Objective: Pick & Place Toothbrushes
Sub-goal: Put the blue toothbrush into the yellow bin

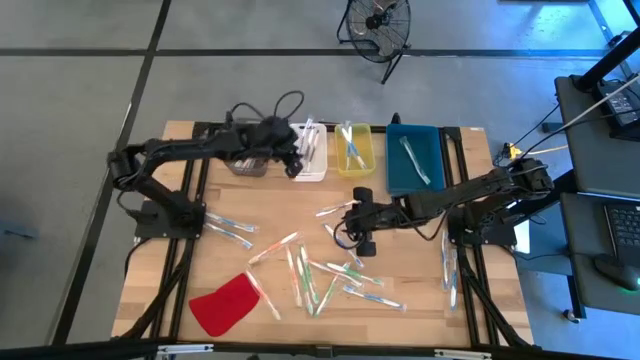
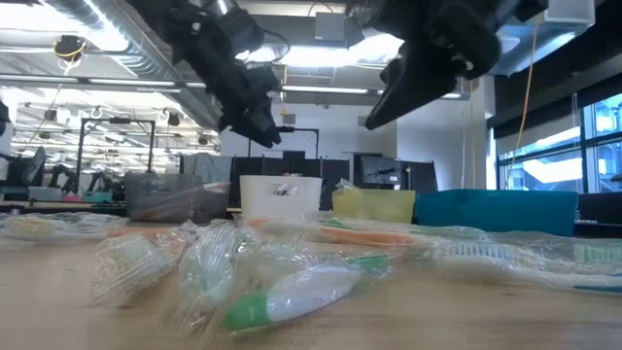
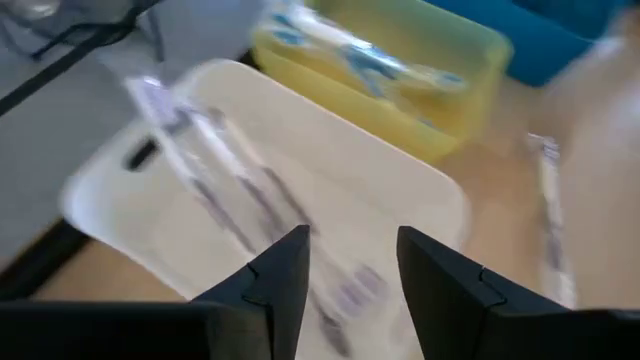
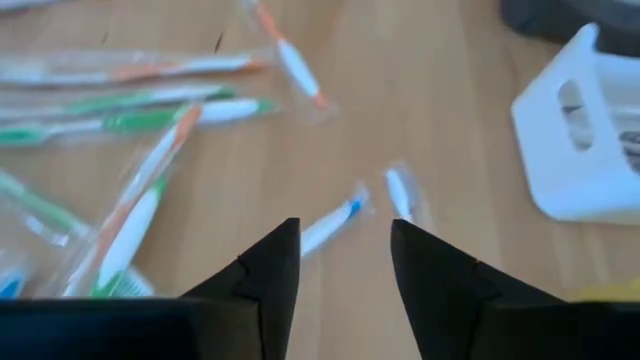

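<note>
I see grey floor around my wooden table, with a fan standing beyond it. Ceiling strip lights glow, and windows brighten one side.

Bright overhead light, blurred wrist views

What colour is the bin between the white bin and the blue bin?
Yellow bin; it shows best in the high view.
</note>
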